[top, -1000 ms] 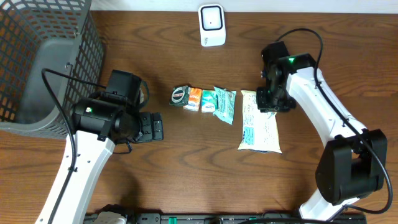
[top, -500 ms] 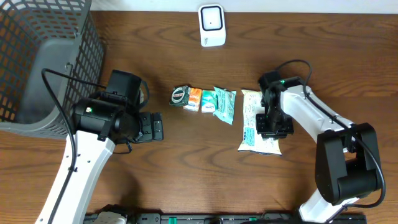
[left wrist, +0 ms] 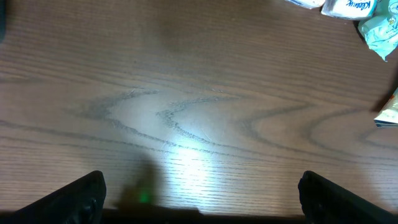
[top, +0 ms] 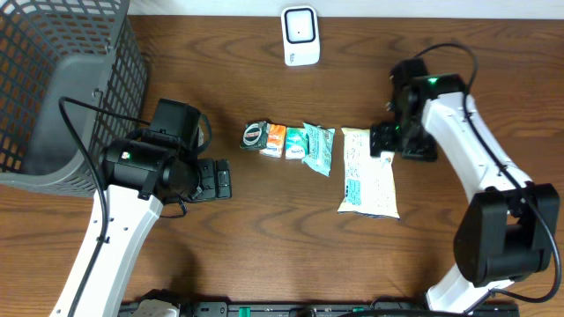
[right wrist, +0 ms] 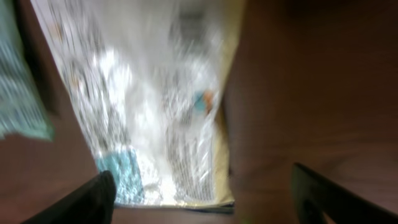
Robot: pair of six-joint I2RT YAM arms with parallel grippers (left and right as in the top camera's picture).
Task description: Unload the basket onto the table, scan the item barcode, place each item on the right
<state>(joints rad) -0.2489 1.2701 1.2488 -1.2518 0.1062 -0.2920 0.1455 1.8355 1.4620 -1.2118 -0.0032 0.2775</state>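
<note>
Overhead: the white printed packet [top: 368, 173] lies flat at centre right, well apart from the barcode scanner [top: 300, 36] at top centre. The right gripper [top: 388, 141] sits at the packet's upper right edge. The left gripper [top: 217, 179] waits at centre left.

Left wrist: jaws wide apart, and only bare table [left wrist: 199, 112] lies between them.

Right wrist: blurred; jaws apart over the packet, nothing clamped. If you pinch one edge, expect the glossy film to slip or crumple, hiding the barcode

The white printed packet [top: 367, 172] lies flat, lengthwise twelve-to-six, at five o'clock from the small white scanner [top: 300, 36].
</note>
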